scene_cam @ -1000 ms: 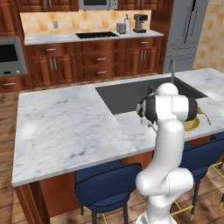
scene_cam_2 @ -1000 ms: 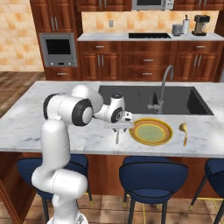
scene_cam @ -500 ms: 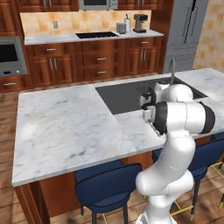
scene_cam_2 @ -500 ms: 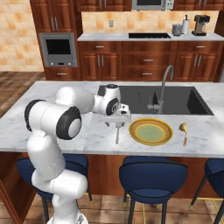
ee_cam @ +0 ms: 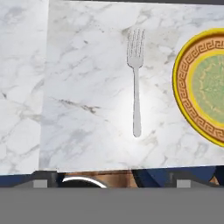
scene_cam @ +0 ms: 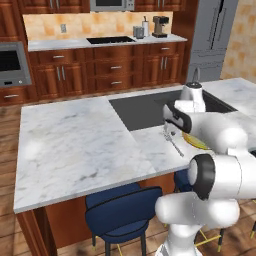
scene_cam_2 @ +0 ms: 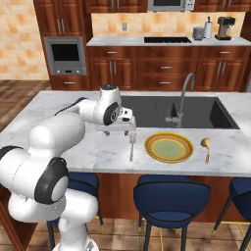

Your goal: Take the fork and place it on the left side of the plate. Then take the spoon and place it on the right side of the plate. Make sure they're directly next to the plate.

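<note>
The silver-grey fork [scene_cam_2: 131, 146] lies flat on the marble island, tines pointing toward the sink, a short gap left of the yellow-orange plate [scene_cam_2: 168, 147]. In the hand view the fork [ee_cam: 136, 78] lies free beside the plate's patterned rim [ee_cam: 183, 94]. My gripper [scene_cam_2: 121, 132] hovers just above and slightly left of the fork, open, with nothing between its fingers. From the left base view the gripper [scene_cam: 171, 129] hangs over the fork [scene_cam: 173, 142], and my arm hides most of the plate [scene_cam: 194, 142]. The yellow spoon [scene_cam_2: 206, 147] rests right of the plate, a small gap away.
A dark sink [scene_cam_2: 196, 112] with a tall faucet [scene_cam_2: 180, 98] sits just behind the plate. The island's front edge [scene_cam_2: 147, 171] runs close below the fork, with blue stools [scene_cam_2: 171, 193] beneath. Open marble [scene_cam: 75, 140] stretches to the left.
The fork still lies on the counter left of the plate. The hand has lifted off it and the arm's elbow has swung toward the cameras.
</note>
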You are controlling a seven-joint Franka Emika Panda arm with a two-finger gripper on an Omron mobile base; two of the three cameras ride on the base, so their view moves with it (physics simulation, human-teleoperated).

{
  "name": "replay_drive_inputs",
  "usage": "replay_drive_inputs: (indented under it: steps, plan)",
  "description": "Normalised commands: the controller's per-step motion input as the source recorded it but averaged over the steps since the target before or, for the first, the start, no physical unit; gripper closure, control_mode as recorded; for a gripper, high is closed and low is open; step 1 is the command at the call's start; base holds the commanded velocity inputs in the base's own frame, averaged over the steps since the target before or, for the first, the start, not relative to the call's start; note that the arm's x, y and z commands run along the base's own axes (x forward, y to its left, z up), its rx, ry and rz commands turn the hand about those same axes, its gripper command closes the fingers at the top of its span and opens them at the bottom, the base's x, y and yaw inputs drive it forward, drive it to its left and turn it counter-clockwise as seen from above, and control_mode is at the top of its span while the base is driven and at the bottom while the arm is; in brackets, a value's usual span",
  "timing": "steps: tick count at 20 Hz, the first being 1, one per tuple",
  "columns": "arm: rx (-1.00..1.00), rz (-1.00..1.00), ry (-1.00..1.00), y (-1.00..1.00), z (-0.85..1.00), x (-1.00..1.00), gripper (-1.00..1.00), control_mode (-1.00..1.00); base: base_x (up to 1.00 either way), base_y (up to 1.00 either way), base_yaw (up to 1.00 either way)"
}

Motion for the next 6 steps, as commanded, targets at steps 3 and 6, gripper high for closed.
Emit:
replay_drive_inputs:
  steps: [3, 6]
  plan:
    - [0.0, 0.0, -0.2, 0.55, 0.57, -1.0, -1.0, -1.0, 0.0, 0.0, 0.0]
    - [-0.02, 0.0, -0.29, 0.54, 0.51, -1.0, -1.0, -1.0, 0.0, 0.0, 0.0]
